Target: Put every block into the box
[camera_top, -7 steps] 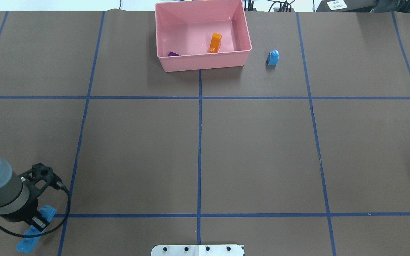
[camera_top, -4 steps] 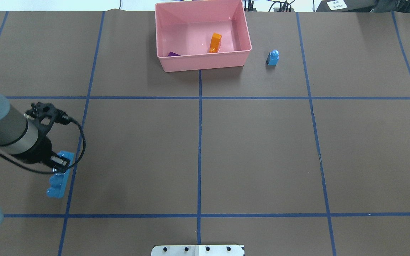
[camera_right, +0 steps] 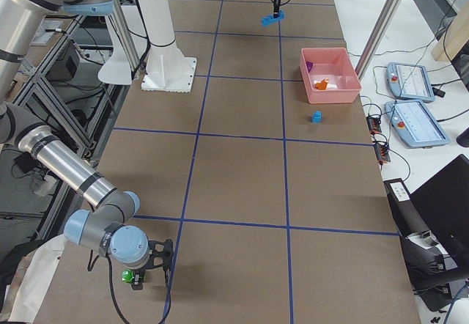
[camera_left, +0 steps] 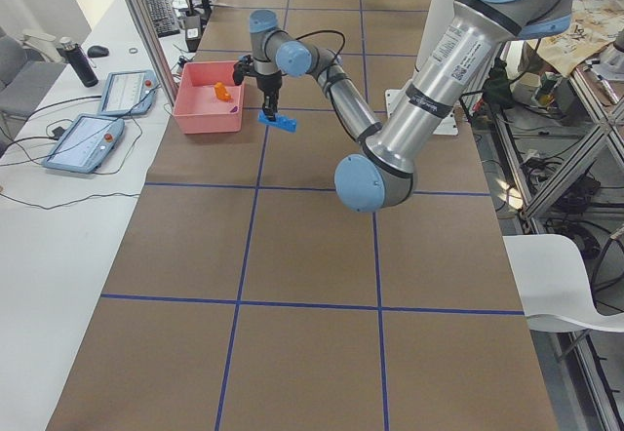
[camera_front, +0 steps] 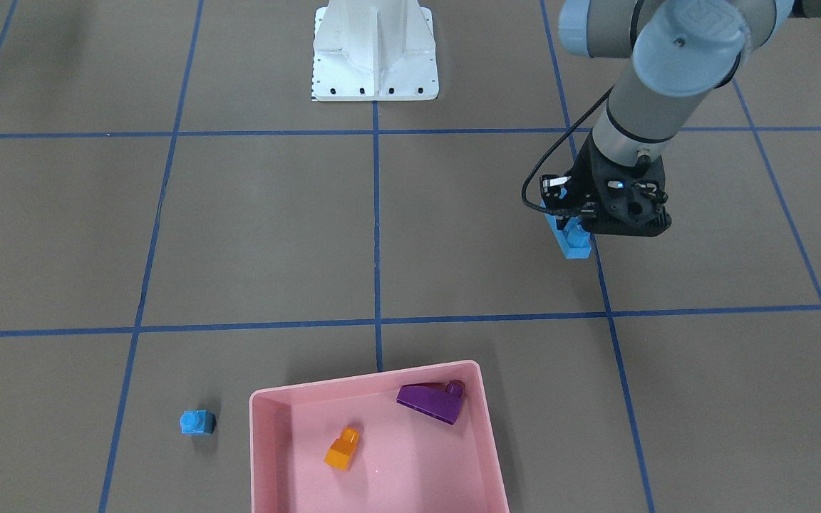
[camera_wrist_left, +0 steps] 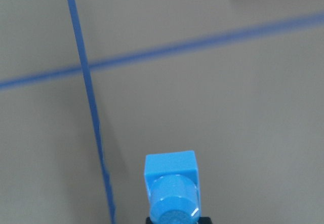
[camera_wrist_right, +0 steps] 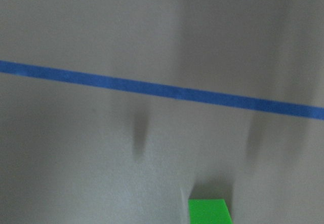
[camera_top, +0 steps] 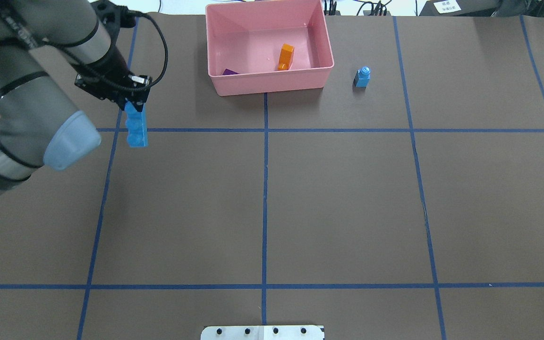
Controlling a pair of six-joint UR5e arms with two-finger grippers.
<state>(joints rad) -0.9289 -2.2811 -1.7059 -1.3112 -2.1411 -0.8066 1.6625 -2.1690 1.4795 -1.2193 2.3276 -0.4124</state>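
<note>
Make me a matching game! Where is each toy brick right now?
Things:
1. orange plastic brick
2. small blue single-stud plastic brick
3. long blue four-stud plastic brick
4. green plastic brick

Places:
A. held in the left pincer
B. inside the shallow pink plastic box
C. far away from the box, near one end of the brown table
D. on the table just outside the box

Pairs: 1-B, 2-D, 3-A, 4-C
</note>
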